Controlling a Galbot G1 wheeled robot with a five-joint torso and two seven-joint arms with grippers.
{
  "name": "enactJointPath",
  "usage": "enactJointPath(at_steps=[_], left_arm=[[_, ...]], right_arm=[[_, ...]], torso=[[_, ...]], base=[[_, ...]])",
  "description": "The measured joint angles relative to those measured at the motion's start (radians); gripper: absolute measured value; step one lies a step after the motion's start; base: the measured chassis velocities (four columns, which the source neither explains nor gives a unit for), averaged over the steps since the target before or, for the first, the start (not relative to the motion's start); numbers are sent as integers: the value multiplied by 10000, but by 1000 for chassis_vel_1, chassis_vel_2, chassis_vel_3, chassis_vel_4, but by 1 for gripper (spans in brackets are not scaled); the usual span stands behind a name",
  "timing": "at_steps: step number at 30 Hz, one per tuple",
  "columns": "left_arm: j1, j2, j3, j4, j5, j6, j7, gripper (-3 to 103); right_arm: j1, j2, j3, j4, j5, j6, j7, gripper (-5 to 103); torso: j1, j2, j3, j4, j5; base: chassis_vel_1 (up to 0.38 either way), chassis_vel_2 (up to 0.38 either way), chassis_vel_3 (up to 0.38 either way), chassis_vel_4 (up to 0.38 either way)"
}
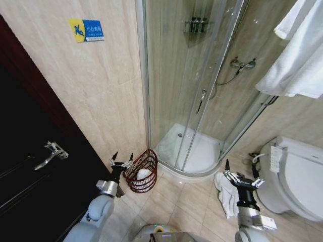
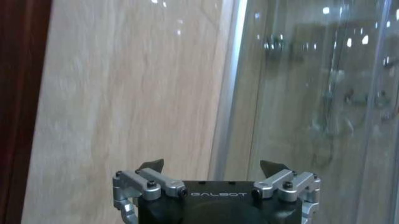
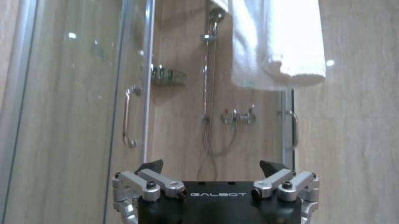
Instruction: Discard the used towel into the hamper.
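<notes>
You're parked in the bathroom with both arms low and nothing in hand. Your left gripper [image 1: 121, 159] hangs just beside the hamper [image 1: 143, 171], jaws spread wide and empty. Your right gripper [image 1: 241, 172] sits over by the toilet [image 1: 298, 176], jaws released too, with a crumpled white towel [image 1: 228, 193] on the floor tiles just beside it.

Look at the hamper: something white already sits inside it [image 1: 143, 174], likely a towel, so one drop may be done. If that floor towel is the used one, I'd judge you're at the pickup step: tip the right wrist down and close on a raised fold.

Room check: beige floor tiles, glass shower enclosure [image 1: 202, 75] ahead, dark door [image 1: 30, 151] on your left, clean towels hanging [image 1: 298, 50] above the toilet.
</notes>
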Motion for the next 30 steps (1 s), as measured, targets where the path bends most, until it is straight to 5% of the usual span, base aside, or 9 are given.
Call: enactJointPath(at_steps=[13,30], left_arm=[[2060,-276,-1650,-3188,68,935,11,100],[3096,-1823,-2199,-3896,813,931,525,100]], right_arm=[[62,0,-145,298,278,-46,-59,100],[269,0,-110,167,840,-93,-89,100]], torso=[[0,0,0,1,3],[0,0,0,1,3]], base=[[0,0,0,0],[0,0,0,0]])
